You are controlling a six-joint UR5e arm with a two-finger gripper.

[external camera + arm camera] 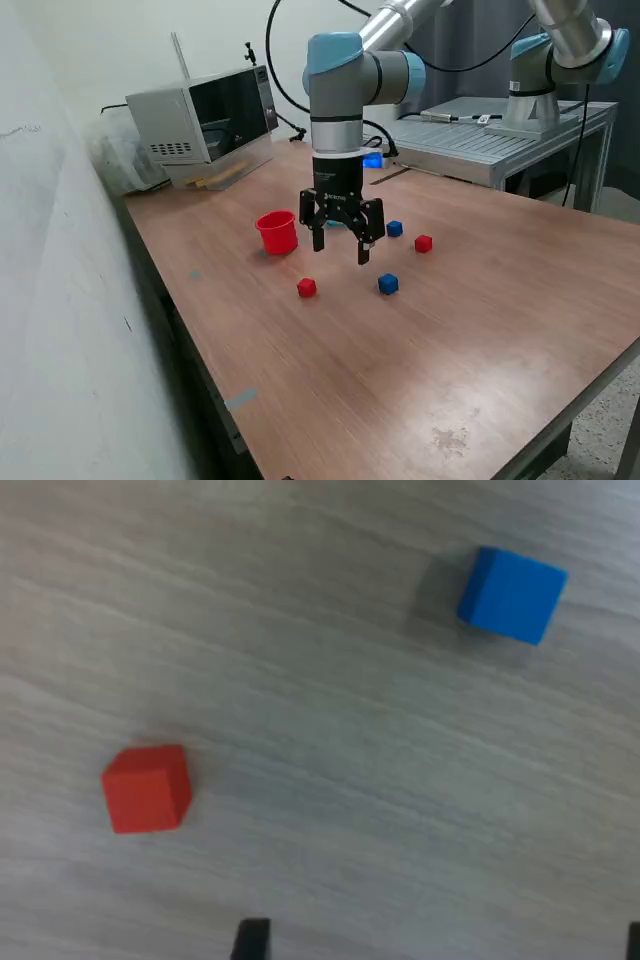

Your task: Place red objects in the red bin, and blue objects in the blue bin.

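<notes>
My gripper (342, 250) hangs open and empty a little above the table, between the red bin (277, 232) and the cubes. One red cube (307, 288) and one dark blue cube (388, 284) lie just in front of it. A second blue cube (394, 229) and a second red cube (423, 243) lie toward the exterior view's right. The wrist view shows a red cube (146, 788) and a blue cube (511, 594) on the wood, with two dark fingertips (250, 942) at the picture's edge. The blue bin is mostly hidden behind the gripper; only a light blue sliver (333, 223) shows.
A microwave (205, 120) stands at the table's back corner, with a wall along the exterior view's left. A second arm's base (535, 100) sits on a metal bench at the back right. A small bright blue item (372, 158) lies behind my arm.
</notes>
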